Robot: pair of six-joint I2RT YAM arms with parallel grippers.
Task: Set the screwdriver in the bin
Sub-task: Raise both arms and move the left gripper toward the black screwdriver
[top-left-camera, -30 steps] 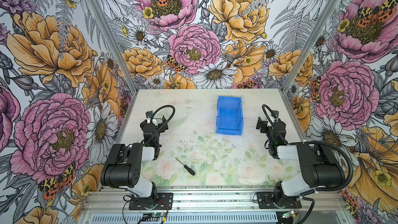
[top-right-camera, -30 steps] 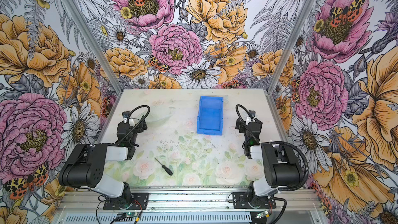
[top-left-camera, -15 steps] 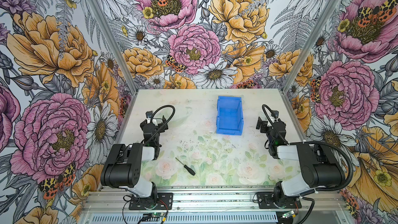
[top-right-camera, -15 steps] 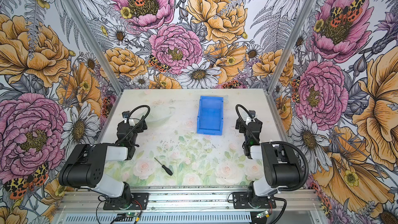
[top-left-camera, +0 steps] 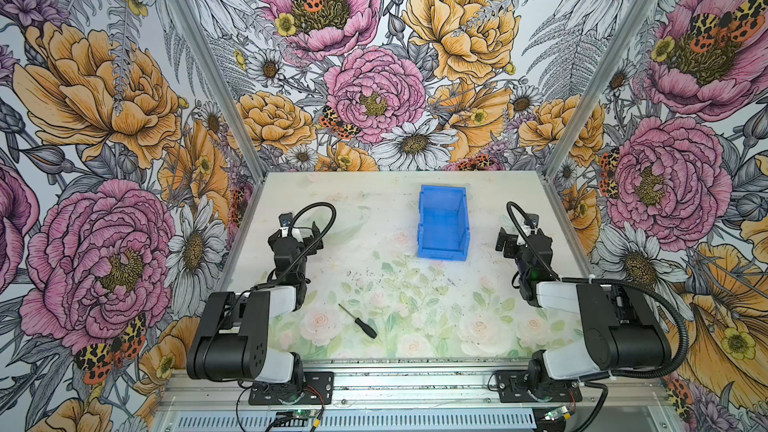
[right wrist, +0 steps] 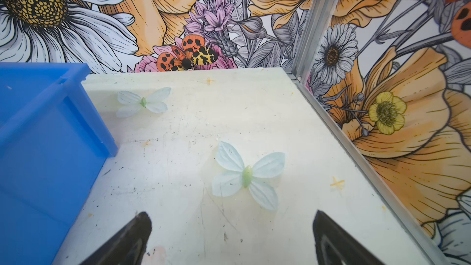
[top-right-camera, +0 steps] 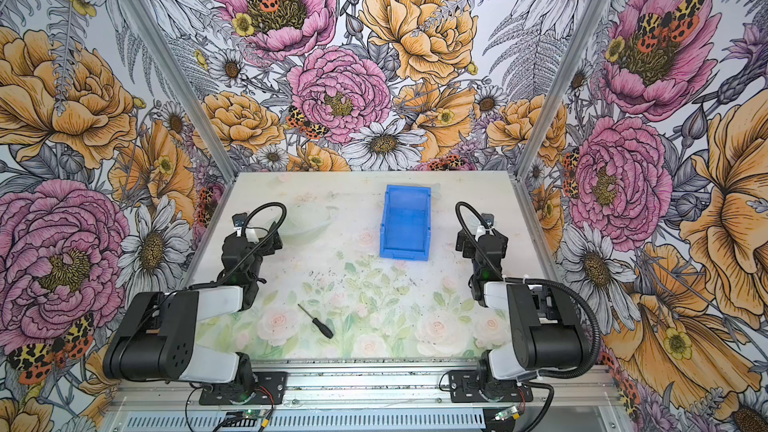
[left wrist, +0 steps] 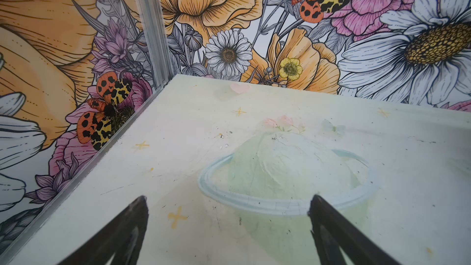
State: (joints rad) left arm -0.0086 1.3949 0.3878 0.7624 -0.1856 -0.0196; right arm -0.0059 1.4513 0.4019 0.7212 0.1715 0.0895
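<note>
The screwdriver has a black handle and a thin dark shaft. It lies flat near the table's front edge, left of the middle, with nothing touching it. The blue bin stands upright toward the back, right of centre, and looks empty. My left gripper is open over bare table, well behind the screwdriver. My right gripper is open too, just right of the bin, and holds nothing.
The table carries a faded floral print and has flowered walls on three sides, with aluminium posts at the back corners. Both arm bases sit on the front rail.
</note>
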